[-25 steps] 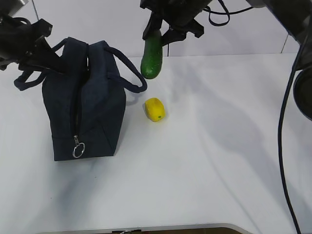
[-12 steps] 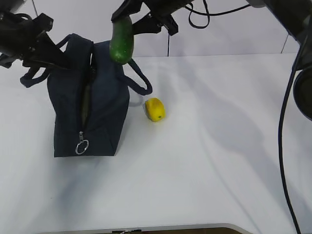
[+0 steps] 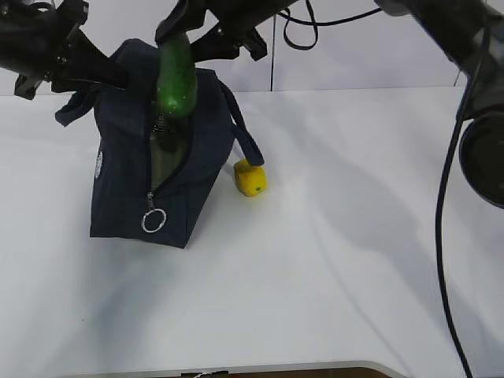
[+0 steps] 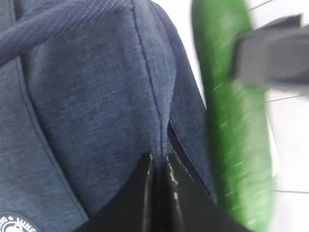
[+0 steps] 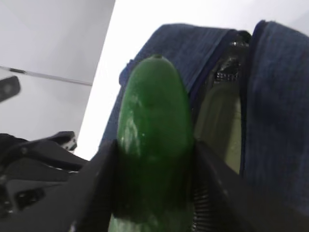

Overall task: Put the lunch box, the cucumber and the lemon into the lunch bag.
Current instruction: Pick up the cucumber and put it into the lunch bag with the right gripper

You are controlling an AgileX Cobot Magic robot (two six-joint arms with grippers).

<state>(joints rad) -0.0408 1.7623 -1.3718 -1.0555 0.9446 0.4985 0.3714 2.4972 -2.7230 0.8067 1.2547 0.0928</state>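
Cucumber (image 3: pixel 176 77) is hanging upright in our right gripper (image 3: pixel 206 35), its jaws clamped on its upper part, its lower end over the unzipped opening of the lunch bag (image 3: pixel 126 185). Our left gripper (image 4: pixel 159 169) is pinching the bag's fabric closed-jawed. We are seeing the lemon (image 3: pixel 251 179) resting on the table (image 3: pixel 354 260) just beside the bag.

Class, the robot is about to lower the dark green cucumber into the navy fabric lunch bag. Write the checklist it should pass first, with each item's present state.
1. Right gripper clamps the dark green cucumber: ok.
2. Navy fabric lunch bag zipper open: ok.
3. Left gripper pinches the bag fabric, holding it: ok.
4. Cucumber tip over the opening: ok.
5. Room inside the bag: cannot tell.
6. Small yellow lemon clear of the path, beside the bag: ok.
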